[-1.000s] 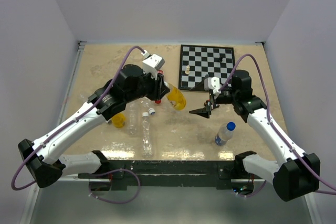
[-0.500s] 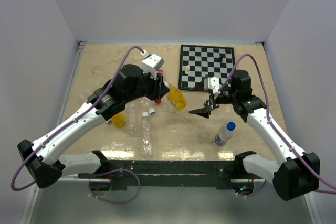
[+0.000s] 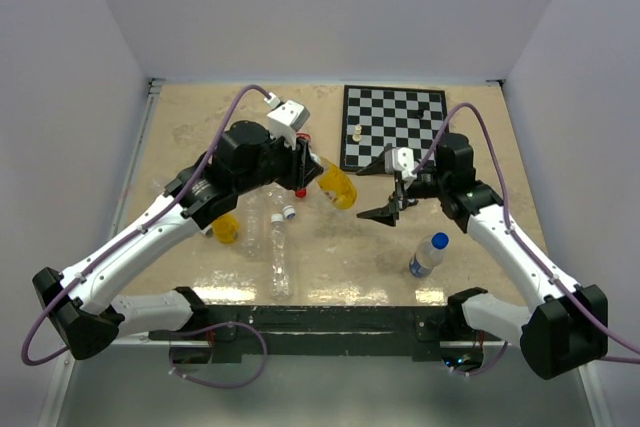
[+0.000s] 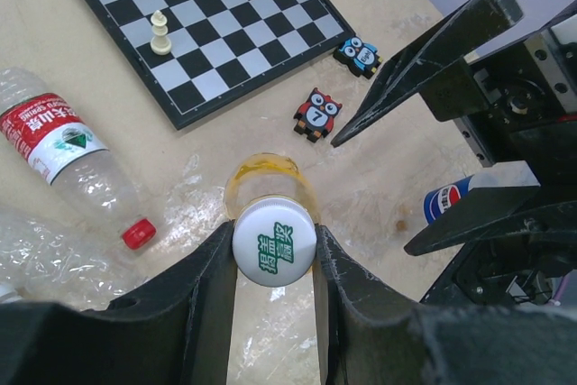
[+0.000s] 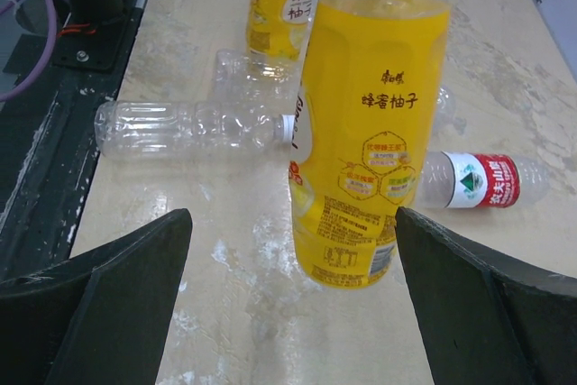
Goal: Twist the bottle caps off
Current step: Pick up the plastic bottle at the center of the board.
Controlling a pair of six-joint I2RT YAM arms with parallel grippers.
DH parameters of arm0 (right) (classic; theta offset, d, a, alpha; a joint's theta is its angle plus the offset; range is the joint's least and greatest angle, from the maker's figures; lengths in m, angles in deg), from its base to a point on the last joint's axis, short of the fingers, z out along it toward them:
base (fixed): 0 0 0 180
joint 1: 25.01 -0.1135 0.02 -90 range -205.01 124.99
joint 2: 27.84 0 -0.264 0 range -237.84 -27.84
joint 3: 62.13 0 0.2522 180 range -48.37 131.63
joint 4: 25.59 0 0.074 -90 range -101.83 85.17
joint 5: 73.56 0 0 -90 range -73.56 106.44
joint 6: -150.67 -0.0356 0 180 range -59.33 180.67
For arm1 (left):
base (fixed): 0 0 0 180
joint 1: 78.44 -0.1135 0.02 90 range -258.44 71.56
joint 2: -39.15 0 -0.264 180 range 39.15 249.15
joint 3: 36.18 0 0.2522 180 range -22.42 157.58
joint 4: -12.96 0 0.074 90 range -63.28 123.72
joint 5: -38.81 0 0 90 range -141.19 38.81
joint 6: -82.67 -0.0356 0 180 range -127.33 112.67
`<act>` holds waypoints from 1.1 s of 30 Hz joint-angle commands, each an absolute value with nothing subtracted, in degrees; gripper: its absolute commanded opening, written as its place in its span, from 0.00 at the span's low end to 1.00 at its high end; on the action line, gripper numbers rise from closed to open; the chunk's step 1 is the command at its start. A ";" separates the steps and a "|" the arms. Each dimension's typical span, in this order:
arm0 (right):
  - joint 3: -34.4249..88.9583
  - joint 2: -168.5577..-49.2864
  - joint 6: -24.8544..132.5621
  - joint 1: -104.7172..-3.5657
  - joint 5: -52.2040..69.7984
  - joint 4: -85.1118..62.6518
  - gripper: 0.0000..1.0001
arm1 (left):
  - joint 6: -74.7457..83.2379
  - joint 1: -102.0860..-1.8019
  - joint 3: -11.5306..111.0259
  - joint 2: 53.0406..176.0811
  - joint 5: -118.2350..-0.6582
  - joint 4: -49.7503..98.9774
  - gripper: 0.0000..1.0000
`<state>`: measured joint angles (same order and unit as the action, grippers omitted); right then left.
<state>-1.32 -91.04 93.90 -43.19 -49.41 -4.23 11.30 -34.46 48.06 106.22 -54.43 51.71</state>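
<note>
Two fingers (image 4: 209,270) of the left gripper (image 4: 274,245) are clenched on the white cap (image 4: 274,239) of an orange-yellow bottle (image 5: 370,132) and hold it tilted, just in front of the chessboard (image 3: 400,122).

The right gripper (image 5: 293,218) is released. Its jaws are spread wide on either side of the bottle body and do not touch it.

Compared with one second earlier, the right gripper sits slightly nearer the bottle. The left wrist sits slightly farther back and to the left. The bottle itself hardly shifts.

Judgement: the arms are lining up a two-handed hold. The body is not yet braced, so the cap remains seated.

Farther out on the table (image 3: 200,137):
- A second orange-yellow bottle (image 3: 227,229).
- Clear bottles (image 3: 277,247).
- A labelled bottle (image 3: 424,259) with its blue cap (image 3: 440,240) on.
</note>
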 commanded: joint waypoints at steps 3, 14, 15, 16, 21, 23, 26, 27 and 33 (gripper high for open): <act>-1.96 -92.70 91.34 -45.49 -51.85 -8.22 0.98 | 14.11 -34.76 47.63 105.16 -57.25 46.85 0.00; -0.29 -92.71 88.53 -46.64 -44.83 -9.98 0.98 | 15.43 -34.85 47.72 105.86 -60.41 45.96 0.00; -0.20 -92.44 88.44 -46.64 -44.21 -10.07 0.98 | 15.43 -34.76 47.45 105.86 -60.41 46.23 0.00; -0.20 -92.27 88.27 -46.64 -43.34 -10.24 0.98 | 15.43 -34.85 47.28 105.86 -60.67 46.23 0.00; -0.12 -92.61 87.83 -46.64 -43.33 -10.77 0.98 | 14.29 -34.85 47.80 107.09 -63.92 47.02 0.00; -0.12 -92.88 87.83 -46.55 -43.50 -10.86 0.98 | 13.41 -34.76 48.33 107.71 -65.33 47.72 0.00; -1.43 -93.84 85.55 -46.72 -46.65 -13.21 0.98 | 11.75 -34.85 49.56 108.85 -67.70 48.16 0.00; -1.61 -94.46 84.93 -46.90 -47.54 -13.58 0.98 | 11.04 -34.76 50.00 109.11 -68.14 48.16 0.00; -1.17 -97.97 85.63 -50.06 -48.78 -12.44 0.98 | 5.24 -34.76 51.67 109.73 -69.38 47.90 0.00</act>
<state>-1.87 -96.42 86.30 -48.19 -46.43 -11.33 9.81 -34.87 47.73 109.98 -66.54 50.07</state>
